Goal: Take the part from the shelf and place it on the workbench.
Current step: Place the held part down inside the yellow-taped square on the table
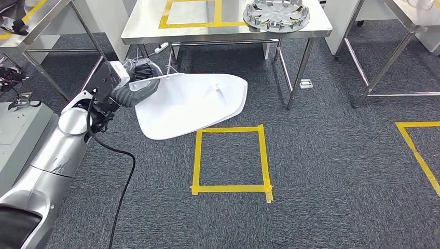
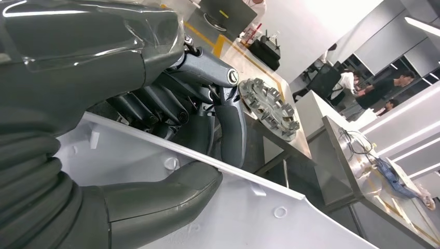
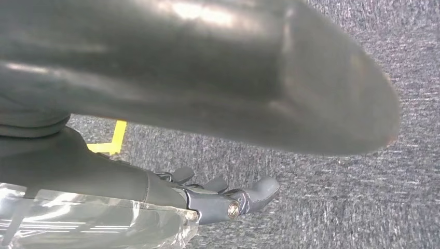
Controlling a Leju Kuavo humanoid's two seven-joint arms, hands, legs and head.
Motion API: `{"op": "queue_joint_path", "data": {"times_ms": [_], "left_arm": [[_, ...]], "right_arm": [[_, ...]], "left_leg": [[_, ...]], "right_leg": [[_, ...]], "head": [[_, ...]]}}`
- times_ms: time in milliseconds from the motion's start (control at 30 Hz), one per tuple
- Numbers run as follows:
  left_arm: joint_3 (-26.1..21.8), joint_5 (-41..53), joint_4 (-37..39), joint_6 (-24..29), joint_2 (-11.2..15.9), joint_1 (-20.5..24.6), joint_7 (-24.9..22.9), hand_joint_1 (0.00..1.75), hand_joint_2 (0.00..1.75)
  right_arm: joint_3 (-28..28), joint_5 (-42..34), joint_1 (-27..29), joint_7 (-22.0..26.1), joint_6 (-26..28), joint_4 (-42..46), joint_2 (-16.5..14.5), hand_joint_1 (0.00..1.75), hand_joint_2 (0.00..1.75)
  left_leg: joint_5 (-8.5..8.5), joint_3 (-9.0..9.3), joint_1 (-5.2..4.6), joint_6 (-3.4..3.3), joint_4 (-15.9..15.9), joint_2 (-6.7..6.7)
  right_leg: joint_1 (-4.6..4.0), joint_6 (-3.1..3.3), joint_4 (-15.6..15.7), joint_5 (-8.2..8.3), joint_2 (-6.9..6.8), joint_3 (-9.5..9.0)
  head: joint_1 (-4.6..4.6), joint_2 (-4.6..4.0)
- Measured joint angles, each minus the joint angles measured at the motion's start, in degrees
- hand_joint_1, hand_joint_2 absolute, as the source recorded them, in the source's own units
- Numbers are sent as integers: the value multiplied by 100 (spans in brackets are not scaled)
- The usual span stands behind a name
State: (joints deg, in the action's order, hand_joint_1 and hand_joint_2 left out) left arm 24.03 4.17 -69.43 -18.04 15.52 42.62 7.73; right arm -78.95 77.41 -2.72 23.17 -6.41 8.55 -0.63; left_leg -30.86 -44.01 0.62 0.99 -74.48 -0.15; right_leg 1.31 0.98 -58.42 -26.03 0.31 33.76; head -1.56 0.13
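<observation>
Grey carpet floor with a yellow tape square; steel tabletop ahead, well apart from the robot, its own taped square bare and a silver wheel cover on its right end. Open floor lies between; table legs flank the approach. The white part hangs over the floor, pinched at one rim by the left hand, thumb on the near face, fingers behind. Risk: broad panel, single edge hold, likely to droop, slip, or clip the tabletop edge. Right hand hangs low, fingers loosely extended, holding nothing.
</observation>
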Motion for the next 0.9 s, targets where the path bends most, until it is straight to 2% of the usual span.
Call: {"op": "queue_joint_path", "data": {"times_ms": [33,67,133,167,200,300,333,367,400,467,500,533,567,600,633,667,700,733,767,800,867,900], "left_arm": [[3,-2,3,-5,1,-5,1,175,175],[3,-3,4,-7,1,-2,0,175,175],[-2,-7,3,-10,5,17,0,175,175],[-5,-7,1,-14,7,29,-2,175,175],[-10,-8,-4,-20,11,40,-4,175,175],[-19,-11,-19,-46,20,65,-8,175,175],[-20,-11,-19,-55,17,74,-9,175,175],[-18,-10,-20,-63,11,82,-9,175,175],[-14,-8,-19,-75,1,85,-9,175,175],[-1,-7,-16,-101,-20,74,-8,175,175],[4,-6,-15,-111,-32,55,-9,175,175],[9,-6,-13,-115,-40,38,-9,175,175],[10,-6,-9,-115,-50,26,-9,175,175],[12,-6,-5,-115,-58,20,-9,175,175],[14,-6,-1,-115,-67,19,-9,175,175],[16,-5,2,-115,-74,19,-9,175,175],[18,-3,3,-115,-77,23,-10,175,175],[19,-2,4,-114,-80,24,-11,175,175],[20,-1,3,-114,-83,27,-13,175,175],[19,-1,1,-113,-85,29,-14,175,175],[14,-3,-2,-111,-86,30,-13,175,175],[10,-3,-1,-111,-83,28,-13,175,175]], "right_arm": [[0,-2,2,3,-8,0,-1,0,0],[0,-6,1,8,-16,0,-2,0,0],[0,-13,-7,19,-30,-2,-30,0,0],[0,-18,-14,22,-34,-3,-46,0,0],[0,-21,-20,25,-39,-4,-62,0,0],[0,-38,-29,10,-82,-2,-62,0,0],[0,-46,-34,1,-105,-2,-57,0,0],[0,-54,-45,-10,-120,-3,-52,0,0],[0,-62,-54,-21,-130,-3,-43,0,0],[0,-71,-54,-45,-137,-3,-22,0,0],[0,-73,-48,-55,-137,-2,-8,0,0],[0,-74,-43,-61,-137,-2,5,0,0],[0,-74,-41,-64,-137,-2,19,0,0],[0,-74,-40,-64,-137,-2,30,0,0],[0,-74,-38,-65,-138,-4,30,0,0],[0,-74,-39,-67,-138,-5,31,0,0],[0,-74,-40,-70,-139,-7,28,0,0],[0,-75,-44,-73,-139,-8,25,0,0],[0,-75,-52,-75,-139,-7,28,0,0],[0,-76,-56,-75,-139,-7,24,0,0],[0,-76,-69,-75,-139,-6,17,0,0],[0,-77,-71,-75,-139,-5,15,0,0]], "left_leg": [[96,-27,-8,-34,104,2],[301,47,-26,-95,394,3],[826,323,-116,-301,1178,2],[977,436,-165,-391,1463,3],[1051,517,-208,-460,1639,2],[1030,764,-235,-538,1888,0],[1029,858,-222,-555,1957,2],[1020,935,-202,-563,2002,3],[1005,982,-190,-554,2024,8],[938,1038,-186,-532,2028,1],[894,1074,-183,-512,2025,-5],[842,1120,-176,-487,2015,-11],[781,1171,-163,-455,1995,-13],[708,1222,-146,-416,1958,-10],[625,1265,-137,-371,1900,-5],[537,1286,-135,-327,1834,1],[452,1296,-140,-286,1777,11],[392,1304,-144,-248,1728,18],[350,1313,-140,-219,1702,25],[327,1316,-126,-192,1668,32],[319,1180,-91,-137,1367,35],[276,997,-71,-104,1060,36]], "right_leg": [[-24,4,1,-47,3,-67],[-53,8,4,-97,5,-144],[-103,10,21,-197,4,-288],[-109,1,44,-234,2,-340],[-107,-18,73,-251,-1,-390],[-97,-128,59,-187,-28,-473],[-95,-150,-78,-176,-32,-408],[-91,-145,-321,-202,-30,-263],[-81,-134,-661,-268,-27,-29],[-60,-118,-1325,-516,-24,491],[-44,-131,-1478,-639,-25,680],[-23,-170,-1452,-686,-26,780],[2,-240,-1246,-617,-31,788],[32,-332,-888,-418,-41,717],[58,-433,-506,-118,-78,627],[68,-459,-209,129,-121,545],[66,-428,-30,318,-146,481],[55,-343,21,402,-163,454],[45,-227,13,388,-148,425],[46,-156,7,385,-117,383],[58,-67,8,339,-70,291],[60,-41,10,306,-42,244]], "head": [[0,0],[1,0],[14,0],[22,0],[27,0],[25,0],[27,0],[31,0],[31,0],[34,0],[32,0],[34,0],[34,0],[33,0],[41,0],[46,0],[43,0],[43,0],[33,0],[25,0],[20,0],[20,0]]}}
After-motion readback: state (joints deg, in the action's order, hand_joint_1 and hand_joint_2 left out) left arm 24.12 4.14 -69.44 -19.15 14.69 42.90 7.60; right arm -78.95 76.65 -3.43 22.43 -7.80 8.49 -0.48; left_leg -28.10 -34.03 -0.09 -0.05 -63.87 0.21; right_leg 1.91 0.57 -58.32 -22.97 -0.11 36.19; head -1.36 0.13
